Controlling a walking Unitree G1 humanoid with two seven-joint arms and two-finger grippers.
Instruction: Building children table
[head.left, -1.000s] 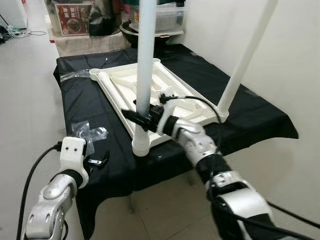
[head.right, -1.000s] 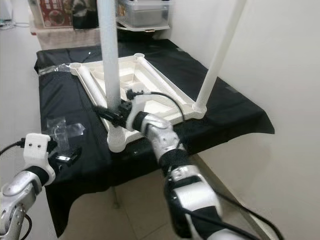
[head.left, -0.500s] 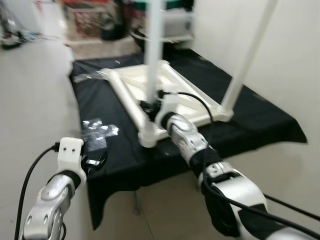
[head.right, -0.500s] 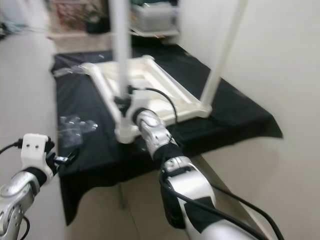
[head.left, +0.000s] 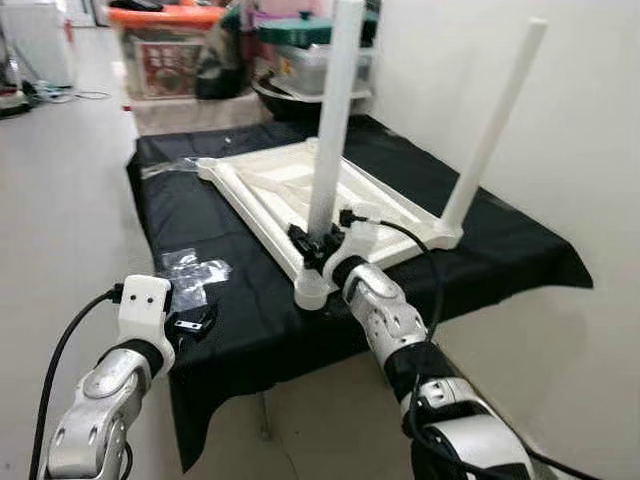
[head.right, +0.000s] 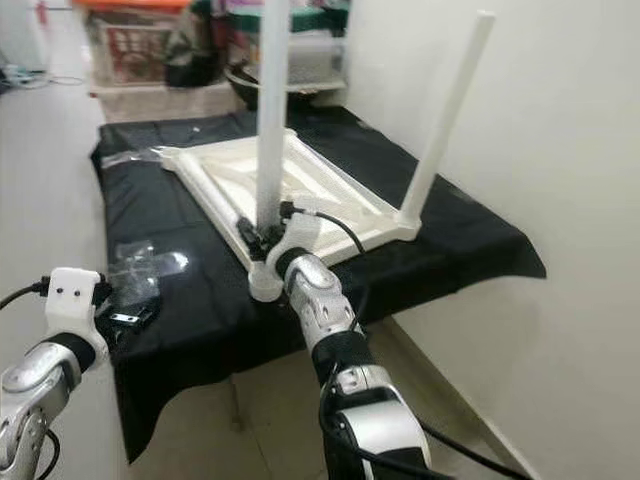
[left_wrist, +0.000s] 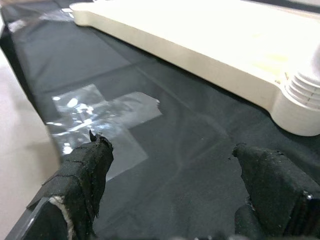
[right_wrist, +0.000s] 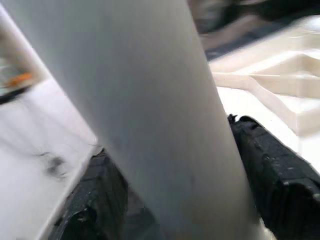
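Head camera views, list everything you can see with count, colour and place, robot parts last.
Upturned white plastic tabletop: one, on the black cloth.
White tube legs: two, upright in its near corners, one in front, one by the wall.
Black cloth: one, draped over the work table.
Clear tape strips: a few, on the cloth's left edge.
Storage bins: several, behind.
Left gripper: jaws open over the cloth.
Right gripper: jaws around the front leg's base.

No text or label can be read anywhere.
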